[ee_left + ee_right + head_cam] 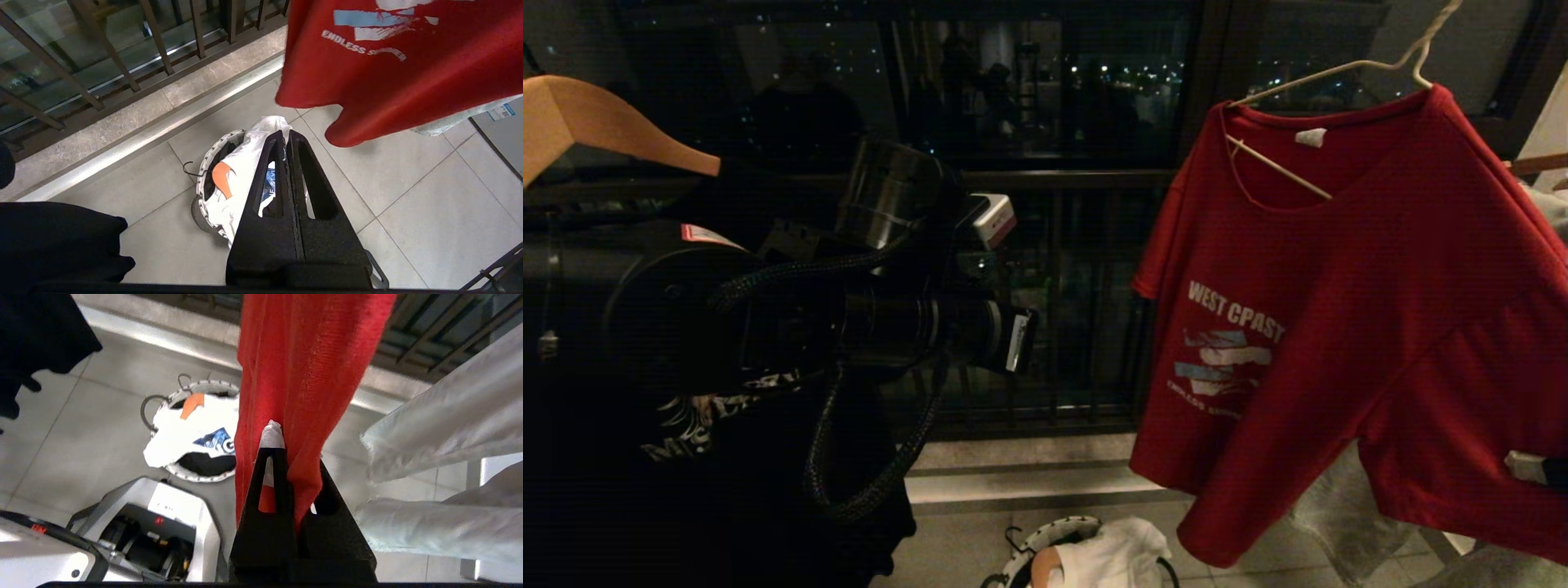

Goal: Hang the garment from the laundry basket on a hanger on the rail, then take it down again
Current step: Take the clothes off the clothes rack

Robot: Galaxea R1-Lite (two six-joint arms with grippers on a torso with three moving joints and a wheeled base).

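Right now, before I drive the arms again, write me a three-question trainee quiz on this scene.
1. True or false: the red T-shirt hangs on the tan wooden hanger.
2. Which hand is shut on the red shirt? A) the left hand B) the right hand
3. Fill in: a white garment lies in the ____ on the floor.

Key: 1 false, it is on the cream wire hanger; 2 B, the left is shut on nothing; 3 laundry basket.

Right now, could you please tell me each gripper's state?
Left gripper: closed, holding nothing.
Right gripper: closed on the red T-shirt.
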